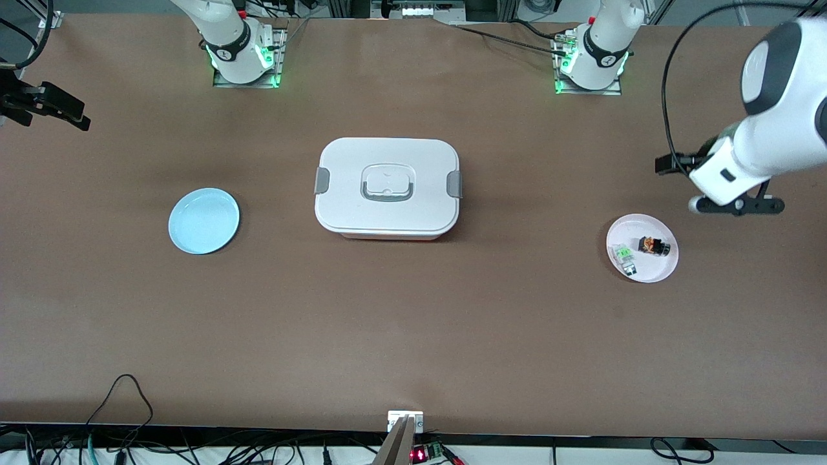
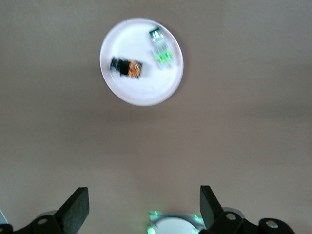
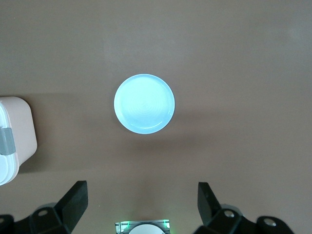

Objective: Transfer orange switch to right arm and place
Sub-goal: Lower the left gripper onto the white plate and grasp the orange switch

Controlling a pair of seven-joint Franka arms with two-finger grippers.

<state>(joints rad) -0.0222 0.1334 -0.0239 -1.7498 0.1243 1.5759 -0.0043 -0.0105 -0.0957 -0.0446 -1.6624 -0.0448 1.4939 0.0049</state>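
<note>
A: What is on the bench [image 1: 413,336]?

B: A brown bench seen from above. At the left arm's end sits a pink plate [image 1: 659,268]. On it lie the orange switch [image 1: 653,245], a tiny black block with an orange end, and just beside it a small clear-and-green part [image 1: 625,258], which is nearer the front camera. The two are apart, not touching. In the middle of the bench is a white lidded box [image 1: 387,187] with grey clips. Toward the right arm's end is an empty blue plate [image 1: 204,220].

A: Where are the grippers?

B: The left gripper [image 2: 144,207] hangs in the air over bare bench near the pink plate, its jaws spread wide with nothing between them. In its wrist view the pink plate [image 2: 142,92] shows with the switch [image 2: 126,67] and the green part [image 2: 161,48] on it. The right gripper [image 3: 141,204] is up over the right arm's end of the bench, also spread wide and empty; its wrist view looks down on the blue plate [image 3: 144,103] with a corner of the box [image 3: 17,139] at the edge. In the front view only dark fingers of the right gripper [image 1: 48,103] show at the frame's edge.

A: How far along is the task?

B: I judge it barely begun. The switch rests untouched on the pink plate. Still to do: the left gripper picks it up, hands it to the right gripper, and the right arm sets it down, most likely on the blue plate, though that is a guess
</note>
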